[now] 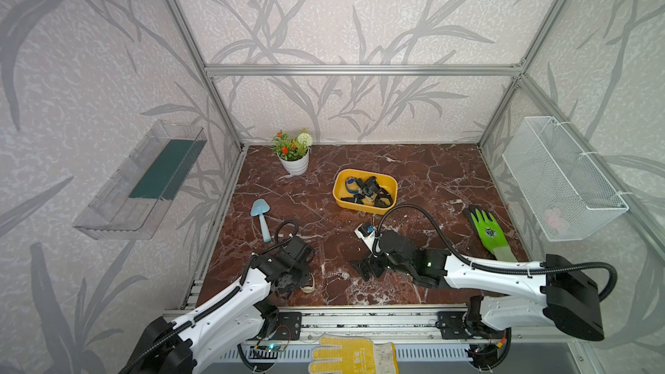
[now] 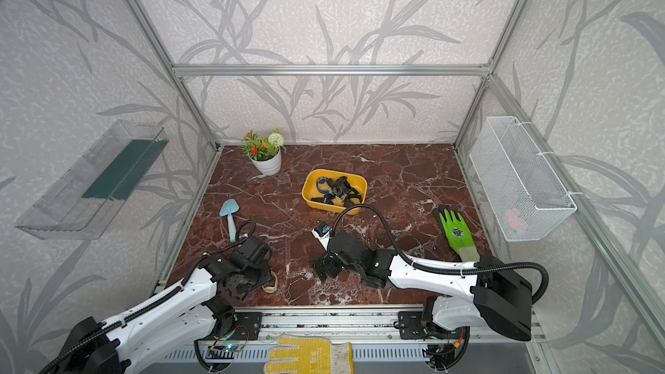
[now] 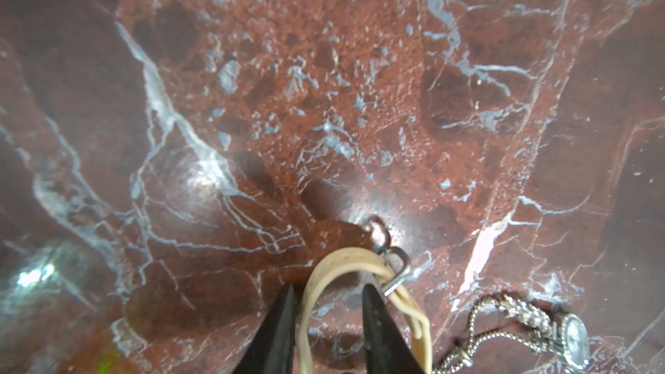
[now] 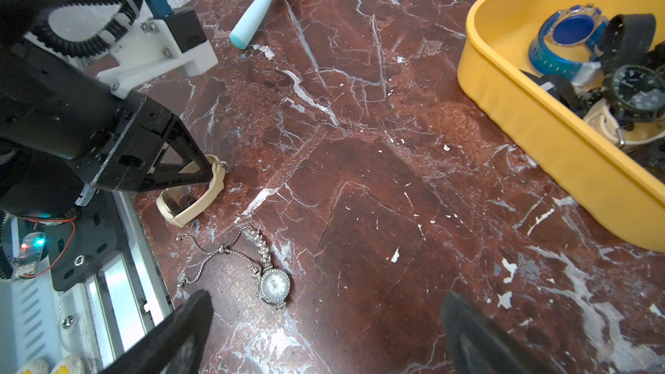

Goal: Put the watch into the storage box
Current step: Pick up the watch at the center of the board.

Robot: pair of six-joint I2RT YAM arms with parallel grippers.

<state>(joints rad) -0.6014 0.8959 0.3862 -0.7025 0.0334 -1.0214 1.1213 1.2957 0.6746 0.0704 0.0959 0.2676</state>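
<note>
1 cream watch (image 3: 345,257) strap passes between left claw (image 3: 327,288) jaws.

Red marble tabletop (image 1: 431,174) carried:
1. White pot of artificial flowers (image 1: 294,156), upright near a back corner.
2. Pale blue trowel (image 1: 261,219), lay flat.
3. Green glove (image 1: 490,232), lay flat.

Walls held a clear tray (image 1: 140,181) and a wire-mesh basket (image 1: 561,178). A yellow-dotted work glove (image 1: 351,356) lay on the front rail.
</note>
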